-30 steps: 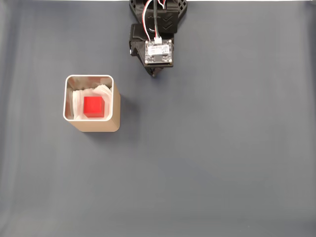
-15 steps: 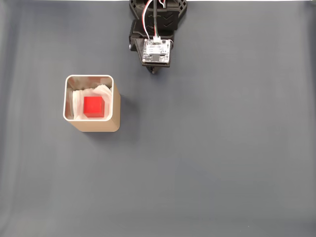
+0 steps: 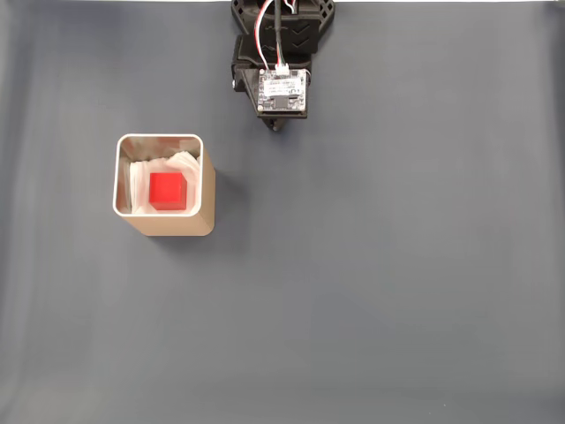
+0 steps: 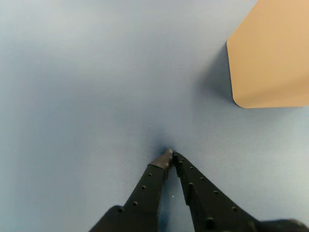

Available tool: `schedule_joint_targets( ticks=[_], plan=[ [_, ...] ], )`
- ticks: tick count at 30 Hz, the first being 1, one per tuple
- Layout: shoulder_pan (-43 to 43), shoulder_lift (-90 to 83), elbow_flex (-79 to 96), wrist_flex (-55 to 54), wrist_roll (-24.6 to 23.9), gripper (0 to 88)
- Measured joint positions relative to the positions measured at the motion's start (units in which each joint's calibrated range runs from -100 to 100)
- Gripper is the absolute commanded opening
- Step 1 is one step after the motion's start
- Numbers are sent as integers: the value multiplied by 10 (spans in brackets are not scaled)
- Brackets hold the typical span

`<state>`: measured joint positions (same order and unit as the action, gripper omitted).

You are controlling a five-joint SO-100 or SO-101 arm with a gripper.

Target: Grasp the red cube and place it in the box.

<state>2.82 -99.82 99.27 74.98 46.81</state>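
Well, I see the red cube [image 3: 168,191] sitting inside the box [image 3: 164,224], well away from my gripper [image 4: 170,153], whose jaws are pressed together holding nothing.

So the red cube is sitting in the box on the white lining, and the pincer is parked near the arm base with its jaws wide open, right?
Not quite. The pincer is shut: the wrist view shows its fingertips meeting with nothing between them. The rest holds: the fixed view shows the red cube in the box on the white lining, with the pincer parked near the arm base.
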Motion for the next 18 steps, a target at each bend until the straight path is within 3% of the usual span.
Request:
schedule_joint_targets(
  ticks=[18],
  plan=[
    [-5,1,0,0,0,8]
  ],
)
